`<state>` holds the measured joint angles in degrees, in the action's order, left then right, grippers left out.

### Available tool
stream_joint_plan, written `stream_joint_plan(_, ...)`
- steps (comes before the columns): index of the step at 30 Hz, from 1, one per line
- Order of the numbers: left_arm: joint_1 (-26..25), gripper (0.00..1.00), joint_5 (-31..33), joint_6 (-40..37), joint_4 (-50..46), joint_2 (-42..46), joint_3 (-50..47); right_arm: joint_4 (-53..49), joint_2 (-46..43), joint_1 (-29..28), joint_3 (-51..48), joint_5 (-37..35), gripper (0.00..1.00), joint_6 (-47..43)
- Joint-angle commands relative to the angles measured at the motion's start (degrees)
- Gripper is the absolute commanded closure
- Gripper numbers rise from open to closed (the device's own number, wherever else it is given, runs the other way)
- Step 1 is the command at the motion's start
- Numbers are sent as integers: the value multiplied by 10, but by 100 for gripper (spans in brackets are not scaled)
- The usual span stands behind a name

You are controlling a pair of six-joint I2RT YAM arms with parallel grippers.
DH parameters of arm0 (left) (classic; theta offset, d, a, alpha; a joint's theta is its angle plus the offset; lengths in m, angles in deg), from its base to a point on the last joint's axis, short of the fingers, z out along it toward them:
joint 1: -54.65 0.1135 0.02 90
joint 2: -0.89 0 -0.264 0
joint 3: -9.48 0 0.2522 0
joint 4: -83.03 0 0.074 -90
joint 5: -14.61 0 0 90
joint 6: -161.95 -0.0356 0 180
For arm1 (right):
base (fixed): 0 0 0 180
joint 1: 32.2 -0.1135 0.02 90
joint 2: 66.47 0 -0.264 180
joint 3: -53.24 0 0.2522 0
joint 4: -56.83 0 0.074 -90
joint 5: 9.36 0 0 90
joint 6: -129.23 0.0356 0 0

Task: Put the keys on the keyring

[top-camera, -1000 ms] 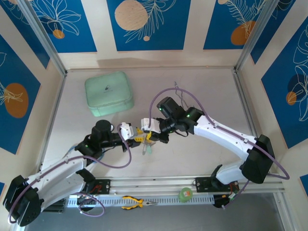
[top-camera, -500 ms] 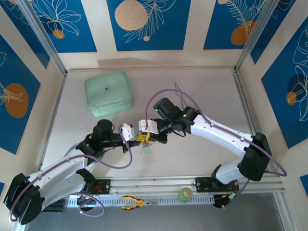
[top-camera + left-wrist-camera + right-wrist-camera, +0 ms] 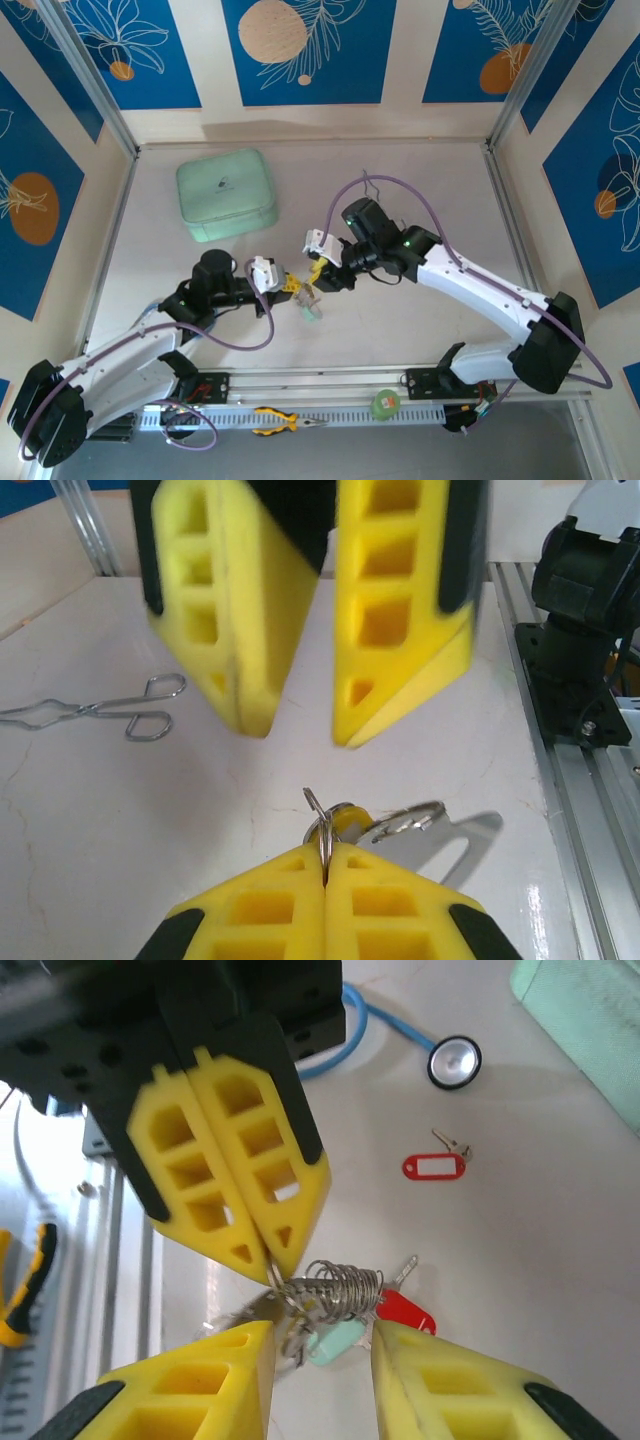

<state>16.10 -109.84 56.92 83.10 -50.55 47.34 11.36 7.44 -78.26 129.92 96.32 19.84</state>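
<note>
The keys [image 3: 345, 1295] hang as one bundle of stacked wire rings, with a pale green tag [image 3: 335, 1342] and a red tag [image 3: 405, 1312] under them. My left gripper [image 3: 326, 865] is shut on a thin metal ring [image 3: 322, 825] at the bundle's end. A yellow tag and the flat grey keyring [image 3: 470, 842] lie just behind it. My right gripper [image 3: 320, 1345] stands open, its fingers either side of the bundle without touching it. In the top view the left gripper [image 3: 286, 287] and right gripper [image 3: 317, 270] face each other over the keys [image 3: 308, 300] at mid table.
One loose key with a red tag [image 3: 435, 1166] lies apart on the table. A mint green case [image 3: 227, 193] sits at the back left and thin silver tongs [image 3: 100, 708] lie to the right of it. Yellow-handled pliers [image 3: 285, 422] rest on the front rail. A blue-tubed round metal disc [image 3: 455, 1062] lies near the left arm.
The right gripper has let go of the bundle and opened. The left gripper has closed on the ring and now holds the bundle alone.
</note>
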Motion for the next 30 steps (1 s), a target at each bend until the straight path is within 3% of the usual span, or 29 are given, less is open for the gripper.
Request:
stream_joint_plan(1, -2, 100, 4, 11, 41, 10, -10, 27, -26, -6, -24, 36, 69, 99)
stream_joint_plan(4, -3, 100, 1, 10, 42, 9, -11, 36, -31, -11, -33, 34, 67, 118)
stream_joint_plan(7, -3, 100, -5, 8, 42, 10, -13, 30, -27, -17, -36, 15, 66, 80)
stream_joint_plan(10, -3, 100, -17, -14, 30, 16, -14, 37, -35, -12, -51, -17, 66, 2)
stream_joint_plan(17, -2, 100, -40, -82, 24, 26, -20, 76, -46, 5, -96, -8, 68, -217)
stream_joint_plan(30, -2, 100, -61, -97, 18, 24, -16, 68, -12, -7, -55, 42, 71, -251)
